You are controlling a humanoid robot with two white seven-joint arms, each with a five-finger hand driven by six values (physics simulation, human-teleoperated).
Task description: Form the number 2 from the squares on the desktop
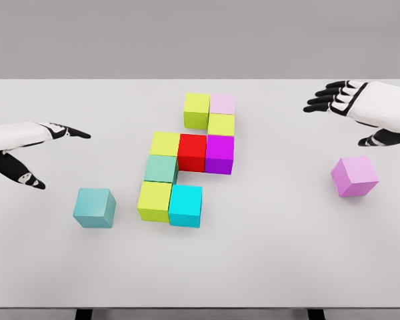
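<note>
Several coloured cubes sit joined in the middle of the white table (253, 267). A yellow-green cube (197, 109) and a pale pink cube (223, 103) form the top row, with another yellow-green cube (221, 124) below. The middle row holds a yellow-green cube (165, 143), a red cube (192, 151) and a magenta cube (219, 153). Below come a teal-green cube (161, 168), a yellow-green cube (155, 200) and a cyan cube (185, 205). A teal cube (94, 207) lies loose at the left, a pink cube (355, 175) loose at the right. My left hand (37, 152) hovers open at the left edge. My right hand (350, 110) hovers open above the pink cube.
</note>
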